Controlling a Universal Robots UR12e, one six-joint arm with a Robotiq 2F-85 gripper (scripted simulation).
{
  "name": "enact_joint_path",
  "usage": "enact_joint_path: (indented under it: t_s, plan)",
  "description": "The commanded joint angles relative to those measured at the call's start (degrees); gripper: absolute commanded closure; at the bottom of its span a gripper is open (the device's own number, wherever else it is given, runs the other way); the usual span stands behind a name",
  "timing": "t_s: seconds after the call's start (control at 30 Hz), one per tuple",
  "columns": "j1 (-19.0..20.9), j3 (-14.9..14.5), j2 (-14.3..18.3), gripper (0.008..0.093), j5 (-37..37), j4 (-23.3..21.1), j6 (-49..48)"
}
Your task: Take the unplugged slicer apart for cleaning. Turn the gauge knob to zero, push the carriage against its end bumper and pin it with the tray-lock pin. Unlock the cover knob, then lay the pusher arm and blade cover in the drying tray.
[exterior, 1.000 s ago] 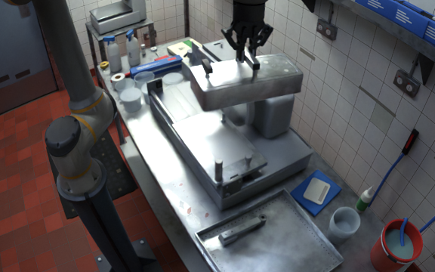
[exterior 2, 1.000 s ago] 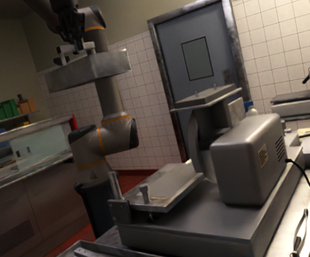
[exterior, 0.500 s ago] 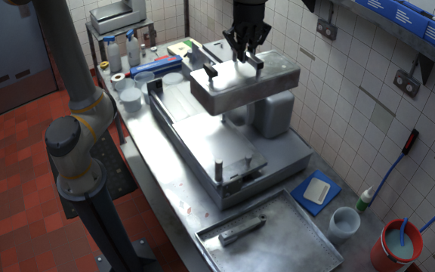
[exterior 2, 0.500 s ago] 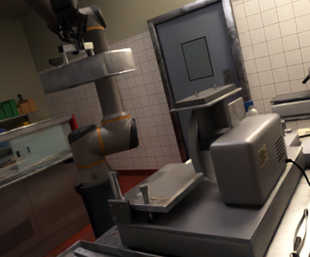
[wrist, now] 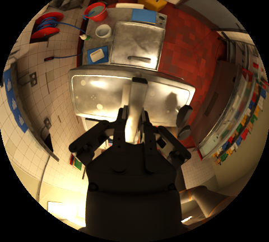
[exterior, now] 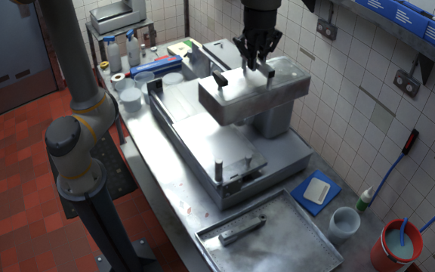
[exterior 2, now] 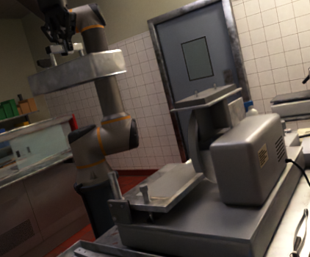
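Note:
The blade cover [exterior: 253, 92] is a steel box-shaped shell. It hangs in the air above the slicer [exterior: 225, 147], well clear of it. It has a bar handle on top and a black knob [exterior: 220, 79] near one end. The pusher arm [exterior: 242, 229] lies in the drying tray [exterior: 268, 236] at the near end of the table. The carriage [exterior: 217, 145] sits at the near end of the slicer, with a pin [exterior: 218, 170] standing at its front. My gripper [exterior: 256, 64] is closed on the cover's handle [wrist: 136, 104] and carries the cover.
The tiled wall runs close along the right of the table. A blue mat with a small white dish, a cup [exterior: 344, 224] and a red bucket [exterior: 397, 245] sit beside the tray. Tubs and spray bottles [exterior: 127, 49] crowd the far end.

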Motion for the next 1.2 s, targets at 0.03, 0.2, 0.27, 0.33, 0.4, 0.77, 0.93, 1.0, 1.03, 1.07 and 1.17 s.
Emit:
enact_joint_path:
  t_s: [0.03,0.2,0.27,0.33,0.4,0.77,0.93,1.0,1.03,1.07,1.17]
  plan:
    - [-0.77,-0.99,0.84,0.0934,-0.02,-0.21,-0.73]
    - [-2.88,-3.51,3.58,0.0934,-0.02,-0.42,-2.85]
    - [-3.76,-4.73,4.85,0.0934,-0.02,-0.47,-3.73]
    - [-4.62,-6.05,6.18,0.0934,-0.01,-0.5,-4.59]
    - [-5.44,-7.43,7.55,0.0934,-0.01,-0.48,-5.43]
    - [-8.86,-14.83,14.31,0.0934,0.0,0.11,-8.87]
    - [-9.63,-17.02,16.17,0.0934,0.0,0.43,-9.66]
    - [-9.82,-17.57,16.62,0.0934,0.0,0.52,-9.85]
    - [-9.88,-17.77,16.79,0.0934,0.0,0.55,-9.92]
    - [-9.93,-17.93,16.92,0.0934,0.0,0.58,-9.97]
    - [-10.02,-18.18,17.12,0.0934,0.0,0.62,-10.06]
